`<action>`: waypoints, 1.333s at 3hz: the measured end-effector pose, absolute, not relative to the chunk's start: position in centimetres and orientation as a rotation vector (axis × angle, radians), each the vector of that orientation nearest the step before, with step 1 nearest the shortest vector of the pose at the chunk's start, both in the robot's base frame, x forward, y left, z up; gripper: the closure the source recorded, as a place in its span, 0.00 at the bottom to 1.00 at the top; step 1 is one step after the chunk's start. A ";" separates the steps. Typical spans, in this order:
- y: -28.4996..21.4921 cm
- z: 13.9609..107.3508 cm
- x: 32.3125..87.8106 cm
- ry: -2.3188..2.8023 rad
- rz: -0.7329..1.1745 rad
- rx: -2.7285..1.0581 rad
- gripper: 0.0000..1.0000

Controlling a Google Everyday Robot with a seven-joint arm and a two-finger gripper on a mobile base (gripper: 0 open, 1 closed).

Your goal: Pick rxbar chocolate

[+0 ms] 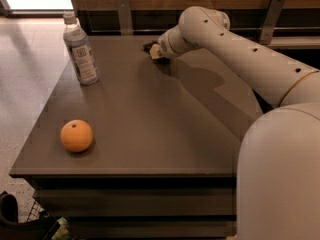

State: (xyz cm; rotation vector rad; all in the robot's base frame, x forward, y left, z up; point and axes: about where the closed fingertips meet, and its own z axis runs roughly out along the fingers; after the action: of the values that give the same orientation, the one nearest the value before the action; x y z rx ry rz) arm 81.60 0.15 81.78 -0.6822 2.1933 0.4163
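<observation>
My gripper (153, 51) is at the far middle of the grey table (150, 114), reaching in from the right on the white arm (235, 44). A small dark object (148, 46) shows right at the gripper's tip. It may be the black rxbar chocolate, but most of it is hidden by the gripper. I cannot tell whether the gripper touches it.
A clear labelled bottle (80, 49) stands upright at the far left of the table. An orange fruit (76, 135) sits near the front left edge. A wooden wall with metal brackets (272, 11) runs behind the table. My white body (280, 179) fills the right foreground.
</observation>
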 end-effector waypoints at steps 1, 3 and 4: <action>0.1 81.8 81.6 2.193 0.416 -0.682 1.00; 0.1 81.8 81.6 2.193 0.416 -0.682 1.00; 0.1 81.8 81.6 2.193 0.416 -0.683 1.00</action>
State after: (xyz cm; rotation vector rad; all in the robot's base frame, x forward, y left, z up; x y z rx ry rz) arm 81.60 0.15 81.79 -0.6825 2.1932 0.4164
